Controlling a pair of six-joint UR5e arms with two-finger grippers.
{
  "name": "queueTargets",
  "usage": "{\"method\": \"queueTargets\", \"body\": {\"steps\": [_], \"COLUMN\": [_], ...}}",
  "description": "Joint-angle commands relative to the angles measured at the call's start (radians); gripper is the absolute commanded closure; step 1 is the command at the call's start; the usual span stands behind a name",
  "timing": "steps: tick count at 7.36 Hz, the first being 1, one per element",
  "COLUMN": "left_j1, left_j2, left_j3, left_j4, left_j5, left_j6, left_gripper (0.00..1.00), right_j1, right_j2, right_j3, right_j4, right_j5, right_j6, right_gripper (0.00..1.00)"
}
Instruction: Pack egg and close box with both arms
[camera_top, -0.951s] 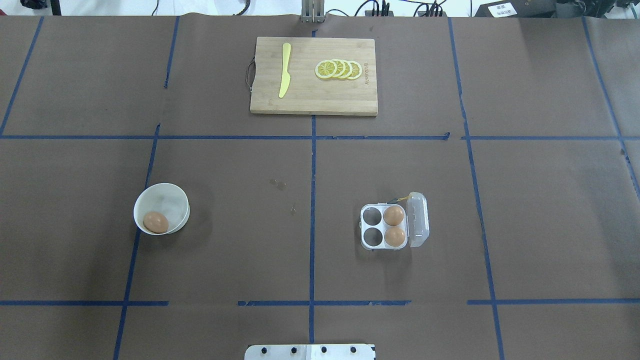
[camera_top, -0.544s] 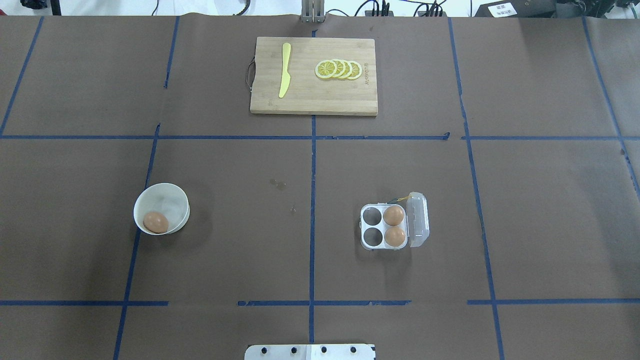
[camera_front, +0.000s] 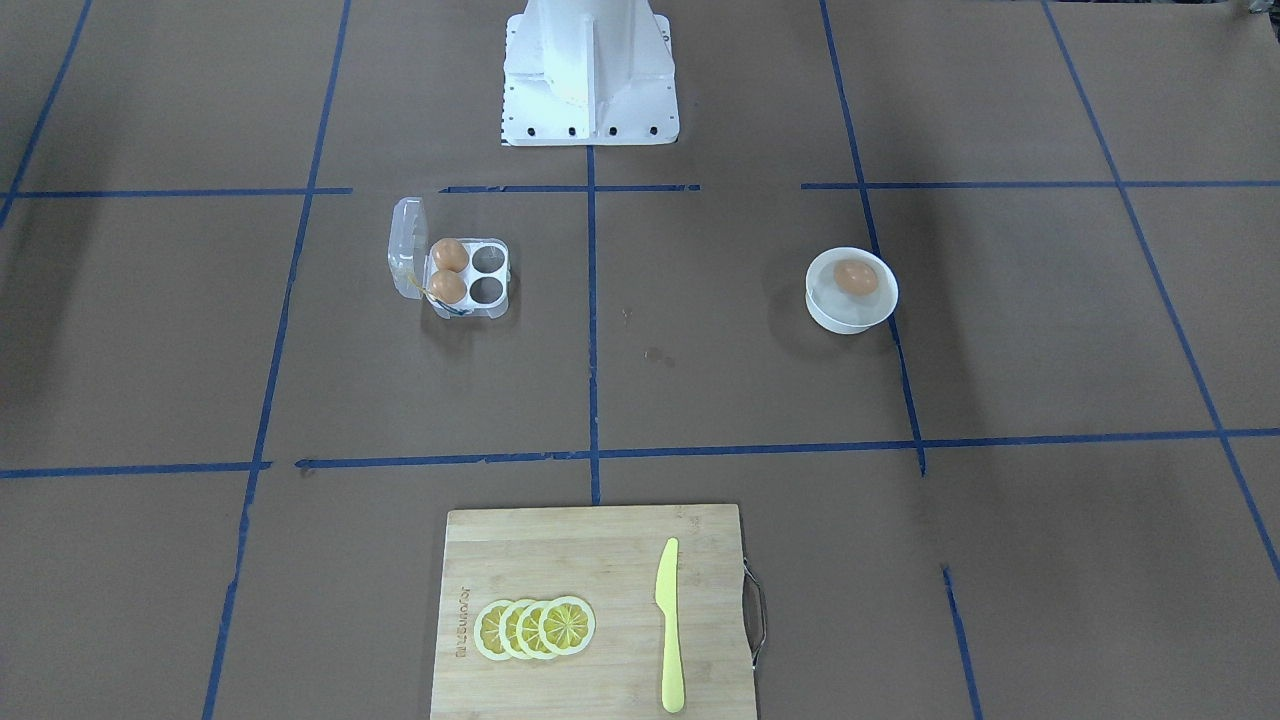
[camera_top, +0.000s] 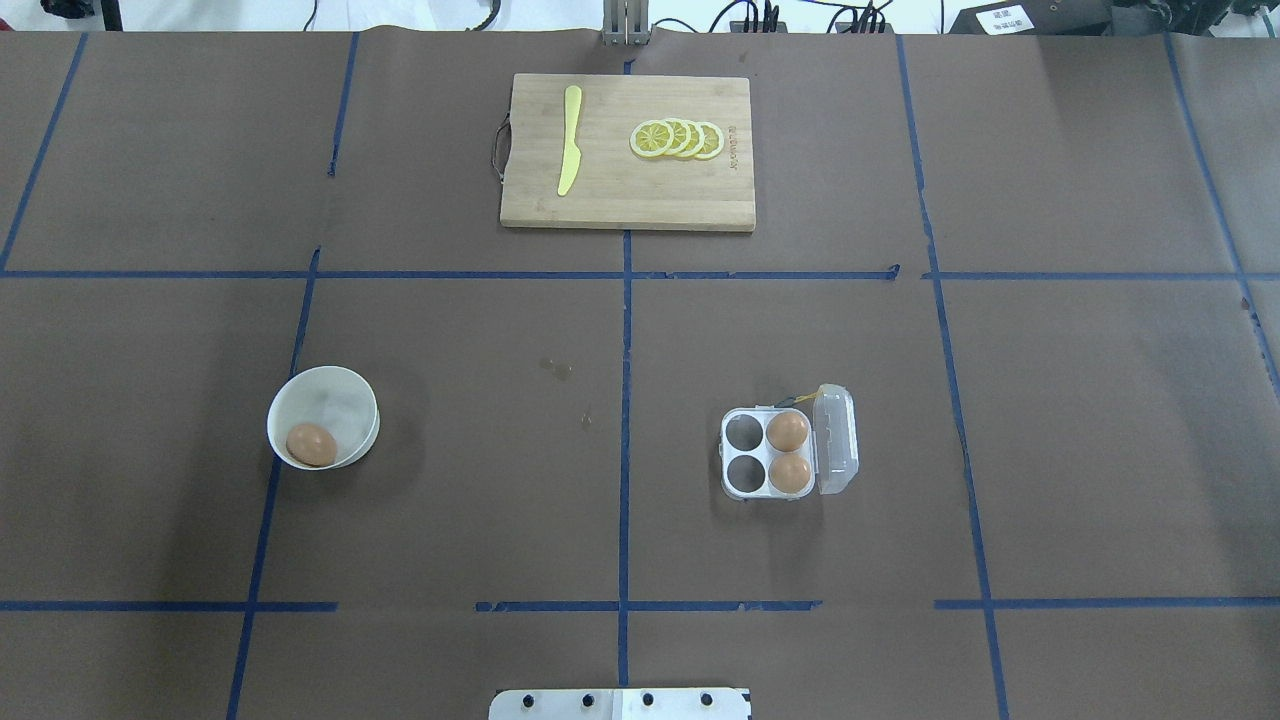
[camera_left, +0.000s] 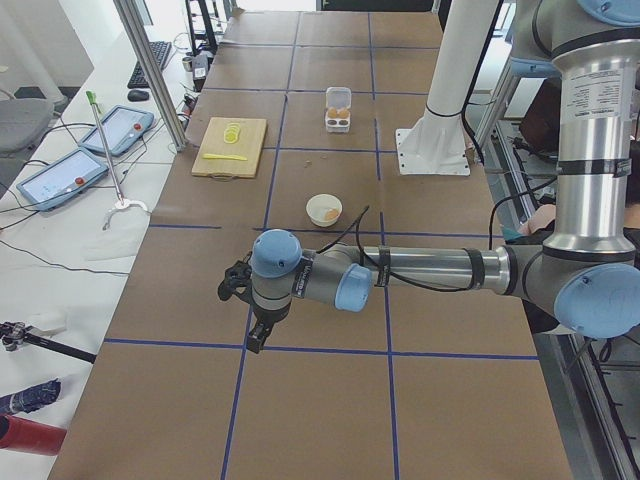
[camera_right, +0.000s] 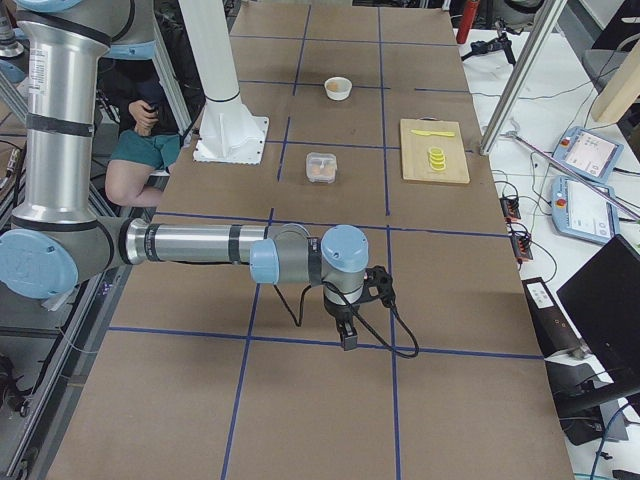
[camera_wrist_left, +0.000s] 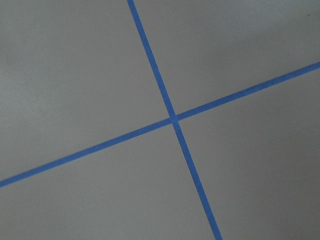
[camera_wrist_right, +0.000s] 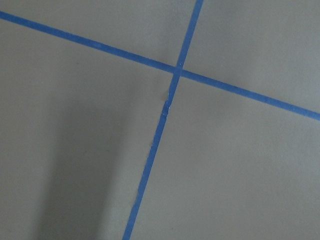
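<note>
One brown egg (camera_top: 311, 444) lies in a round white bowl (camera_top: 345, 392) on the left of the table; it also shows in the front view (camera_front: 853, 277). The clear box (camera_top: 767, 455) stands right of centre with its lid (camera_top: 838, 441) open to the right. Two eggs (camera_top: 788, 431) (camera_top: 791, 473) fill its right cups; the two left cups are empty. My left gripper (camera_left: 256, 338) and right gripper (camera_right: 347, 336) show only in the side views, high over bare table far from box and bowl. I cannot tell whether either is open or shut.
A wooden cutting board (camera_top: 627, 200) lies at the far middle with a yellow knife (camera_top: 569, 140) and lemon slices (camera_top: 678, 139). The white base pedestal (camera_front: 588, 75) stands at the near edge. Blue tape lines cross the brown table. Both wrist views show only tape crossings.
</note>
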Motion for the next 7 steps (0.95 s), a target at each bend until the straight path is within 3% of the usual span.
{"method": "queueTargets", "body": {"steps": [1, 5, 7], "left_j1": [0.001, 0.001, 0.000], "left_j2": [-0.014, -0.020, -0.033], "left_j3": [0.002, -0.011, 0.008], "left_j4": [-0.033, -0.089, -0.383], "left_j5": [-0.003, -0.002, 0.004], "left_j6": [-0.001, -0.001, 0.001], "left_gripper": [0.00, 0.00, 0.00], "right_j1": [0.000, -0.002, 0.000], "right_j2": [-0.001, 0.023, 0.032], "right_j3": [0.000, -0.014, -0.011], "right_j4": [0.140, 0.150, 0.149], "right_j5": [-0.003, 0.002, 0.003], "right_j6": [0.010, 0.168, 0.178], "right_gripper": [0.00, 0.00, 0.00]}}
